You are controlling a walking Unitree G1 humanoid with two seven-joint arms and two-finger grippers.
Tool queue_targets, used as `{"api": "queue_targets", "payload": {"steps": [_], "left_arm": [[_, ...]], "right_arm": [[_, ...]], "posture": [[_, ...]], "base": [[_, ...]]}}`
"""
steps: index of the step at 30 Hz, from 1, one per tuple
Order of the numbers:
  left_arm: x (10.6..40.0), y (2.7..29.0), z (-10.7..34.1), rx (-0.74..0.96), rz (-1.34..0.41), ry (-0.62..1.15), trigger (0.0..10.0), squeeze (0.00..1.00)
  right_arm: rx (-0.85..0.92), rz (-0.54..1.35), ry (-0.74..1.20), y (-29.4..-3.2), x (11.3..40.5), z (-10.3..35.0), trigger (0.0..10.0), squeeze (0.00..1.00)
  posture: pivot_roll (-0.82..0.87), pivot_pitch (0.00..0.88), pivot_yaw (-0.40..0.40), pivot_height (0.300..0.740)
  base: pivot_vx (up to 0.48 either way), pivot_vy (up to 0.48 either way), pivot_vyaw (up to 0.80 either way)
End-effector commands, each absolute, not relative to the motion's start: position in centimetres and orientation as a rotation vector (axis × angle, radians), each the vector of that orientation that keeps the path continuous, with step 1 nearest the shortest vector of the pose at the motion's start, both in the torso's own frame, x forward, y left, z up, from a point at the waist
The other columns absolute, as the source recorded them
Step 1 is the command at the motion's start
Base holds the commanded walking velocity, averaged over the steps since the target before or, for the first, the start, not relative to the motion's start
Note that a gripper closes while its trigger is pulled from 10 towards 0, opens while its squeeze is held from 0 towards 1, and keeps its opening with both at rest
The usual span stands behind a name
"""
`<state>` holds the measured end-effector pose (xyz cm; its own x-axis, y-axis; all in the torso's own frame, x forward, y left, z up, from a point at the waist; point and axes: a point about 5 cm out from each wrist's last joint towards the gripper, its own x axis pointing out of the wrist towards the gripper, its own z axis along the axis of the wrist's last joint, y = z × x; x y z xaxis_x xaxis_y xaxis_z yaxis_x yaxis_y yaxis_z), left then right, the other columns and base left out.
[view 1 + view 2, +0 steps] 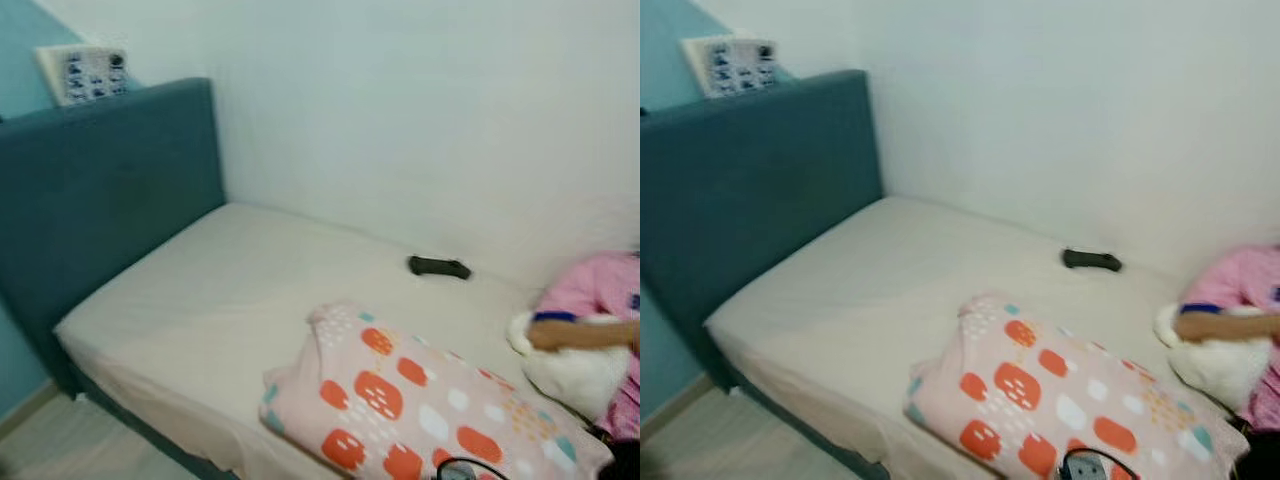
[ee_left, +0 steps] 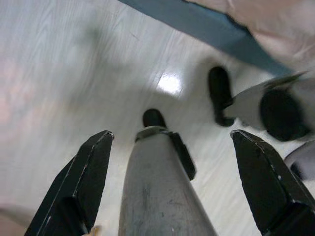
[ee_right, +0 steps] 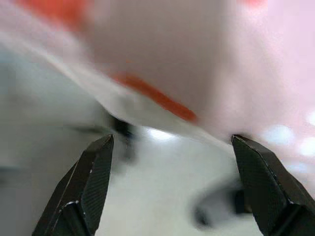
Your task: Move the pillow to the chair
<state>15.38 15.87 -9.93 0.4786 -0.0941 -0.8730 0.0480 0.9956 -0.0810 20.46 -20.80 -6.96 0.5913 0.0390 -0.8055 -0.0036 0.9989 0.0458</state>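
A pink pillow (image 1: 400, 400) with orange, white and teal spots lies at the near edge of the cream mattress (image 1: 240, 290). My right gripper (image 3: 172, 182) is open, close under the blurred pink and orange fabric (image 3: 162, 59). My left gripper (image 2: 172, 182) is open and hangs low, pointing down at the pale floor (image 2: 59, 73), with my own silver leg (image 2: 157, 187) between its fingers in the picture. A small dark part of my body (image 1: 1090, 467) peeks in at the bottom edge below the pillow.
The bed has a teal headboard (image 1: 100, 190) on the left and a white wall behind. A small black object (image 1: 438, 266) lies on the mattress near the wall. A person in a pink top (image 1: 600, 300) holds a white plush (image 1: 570, 370) at the right edge.
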Motion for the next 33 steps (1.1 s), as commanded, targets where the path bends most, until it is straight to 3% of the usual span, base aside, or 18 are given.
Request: {"api": "queue_targets", "payload": {"steps": [1, 4, 13, 26, 33], "left_arm": [[15.3, 15.8, -10.0, -0.036, -0.100, 1.074, 10.0, 0.00], [15.4, 15.9, -9.9, -0.029, -0.104, 1.073, 10.0, 0.00], [15.5, 15.8, -9.9, -0.028, -0.108, 1.070, 10.0, 0.00], [15.3, 16.0, -10.0, -0.017, -0.109, 1.076, 10.0, 0.00], [15.4, 16.1, -9.9, -0.011, -0.109, 1.072, 10.0, 0.00]], "right_arm": [[0.092, 0.046, 0.872, -20.6, 21.6, -6.2, 10.0, 0.00], [0.211, 0.075, 0.718, -20.1, 24.7, -4.0, 10.0, 0.00], [0.480, -0.099, 0.578, -21.4, 26.9, -2.1, 10.0, 0.00], [0.488, -0.059, 0.583, -20.3, 27.2, -2.1, 10.0, 0.00], [0.535, -0.036, 0.584, -19.9, 27.6, -1.8, 10.0, 0.00]], "posture": [[-0.10, 0.026, 0.005, 0.740], [-0.11, 0.024, 0.005, 0.740], [-0.10, 0.028, 0.005, 0.740], [-0.11, 0.030, 0.016, 0.740], [-0.11, 0.027, 0.018, 0.735]], "base": [[0.000, 0.000, -0.77], [0.000, 0.000, -0.77], [0.000, 0.000, -0.77], [0.000, 0.000, -0.75], [0.000, 0.000, 0.00]]}}
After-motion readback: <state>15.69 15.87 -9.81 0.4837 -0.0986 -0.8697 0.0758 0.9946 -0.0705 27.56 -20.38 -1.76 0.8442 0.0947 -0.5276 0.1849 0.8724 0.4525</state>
